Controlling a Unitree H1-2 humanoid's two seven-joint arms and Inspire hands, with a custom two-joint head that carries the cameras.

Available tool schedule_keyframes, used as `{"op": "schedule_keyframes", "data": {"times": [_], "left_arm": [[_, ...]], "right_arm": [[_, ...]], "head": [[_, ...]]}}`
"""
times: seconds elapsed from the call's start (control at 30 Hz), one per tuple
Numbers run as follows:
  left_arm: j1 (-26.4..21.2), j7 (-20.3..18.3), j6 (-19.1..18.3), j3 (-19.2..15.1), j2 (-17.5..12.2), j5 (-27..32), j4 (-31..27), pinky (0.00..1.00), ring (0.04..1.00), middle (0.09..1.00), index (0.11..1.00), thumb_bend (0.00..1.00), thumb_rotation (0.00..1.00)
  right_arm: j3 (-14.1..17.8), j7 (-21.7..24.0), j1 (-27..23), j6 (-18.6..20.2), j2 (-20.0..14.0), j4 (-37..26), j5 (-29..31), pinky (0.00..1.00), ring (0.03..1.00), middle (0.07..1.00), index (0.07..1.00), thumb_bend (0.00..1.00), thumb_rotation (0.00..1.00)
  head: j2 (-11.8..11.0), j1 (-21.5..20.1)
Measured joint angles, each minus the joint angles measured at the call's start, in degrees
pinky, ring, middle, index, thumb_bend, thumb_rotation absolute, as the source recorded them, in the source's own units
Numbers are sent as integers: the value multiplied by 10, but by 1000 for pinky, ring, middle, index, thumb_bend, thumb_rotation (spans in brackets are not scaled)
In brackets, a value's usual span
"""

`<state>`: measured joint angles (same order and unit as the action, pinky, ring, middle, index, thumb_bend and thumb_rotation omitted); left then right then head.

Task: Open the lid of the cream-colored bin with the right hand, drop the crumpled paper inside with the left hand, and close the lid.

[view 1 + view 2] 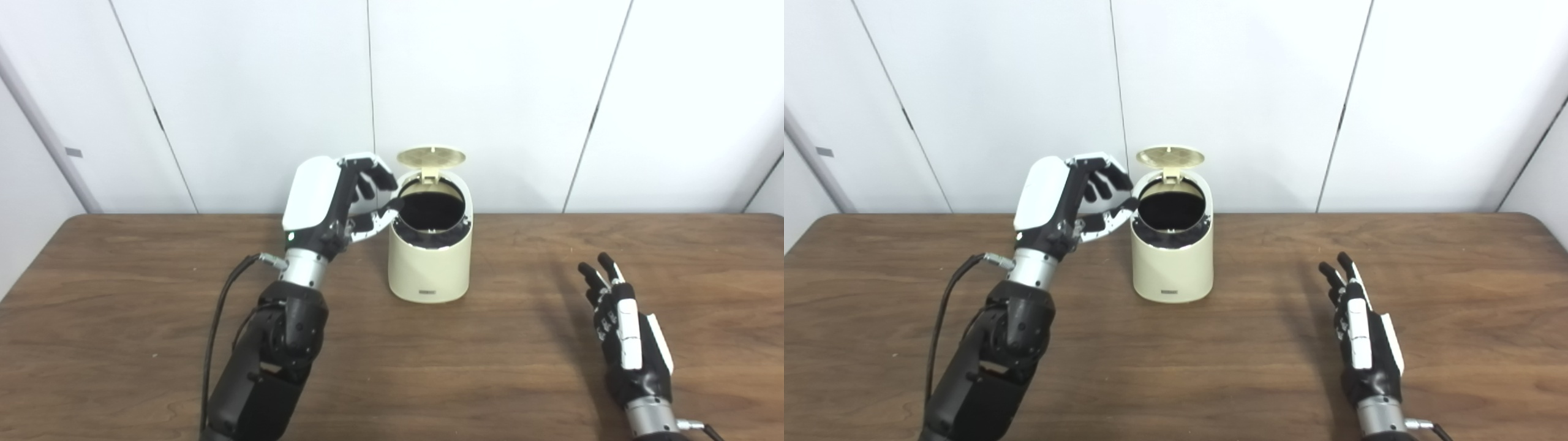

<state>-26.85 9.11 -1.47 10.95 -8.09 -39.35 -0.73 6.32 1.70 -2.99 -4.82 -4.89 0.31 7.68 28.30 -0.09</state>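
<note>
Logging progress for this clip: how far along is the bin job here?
The bin has its lid standing open. The left hand is at the rim with fingers apart and no paper visible in it, so the drop looks done or unseen. The right hand is held open above the table. Closing the lid remains.

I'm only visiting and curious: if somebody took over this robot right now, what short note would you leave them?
Left hand: raised beside the bin's open mouth, fingers apart, no paper visible in it.
Right hand: open, low over the table, well right of the bin.
Lid: standing up, open.
Crumpled paper: not visible anywhere; possibly already inside, but the dark interior hides it.
Left: close the lid.
</note>
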Motion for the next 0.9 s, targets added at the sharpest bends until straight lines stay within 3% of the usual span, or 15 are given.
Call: {"op": "schedule_keyframes", "data": {"times": [0.4,0.67,0.73,0.9], "left_arm": [[40,-44,-71,-84,6,104,-47,334,449,516,463,475,0],[68,-46,-103,-130,9,157,-55,372,457,520,458,477,0],[72,-46,-111,-140,10,171,-56,342,453,531,464,475,0],[89,-45,-116,-154,12,193,-63,515,489,501,475,502,0]], "right_arm": [[0,2,0,0,-1,1,1,1000,962,909,973,527,1000],[1,2,-1,0,-1,2,4,1000,974,912,973,527,1000],[1,2,-1,0,-2,2,4,1000,971,908,973,526,1000],[1,2,-1,1,-2,2,5,1000,970,908,965,528,1000]], "head": [[4,2],[5,4],[5,4],[6,5]]}}
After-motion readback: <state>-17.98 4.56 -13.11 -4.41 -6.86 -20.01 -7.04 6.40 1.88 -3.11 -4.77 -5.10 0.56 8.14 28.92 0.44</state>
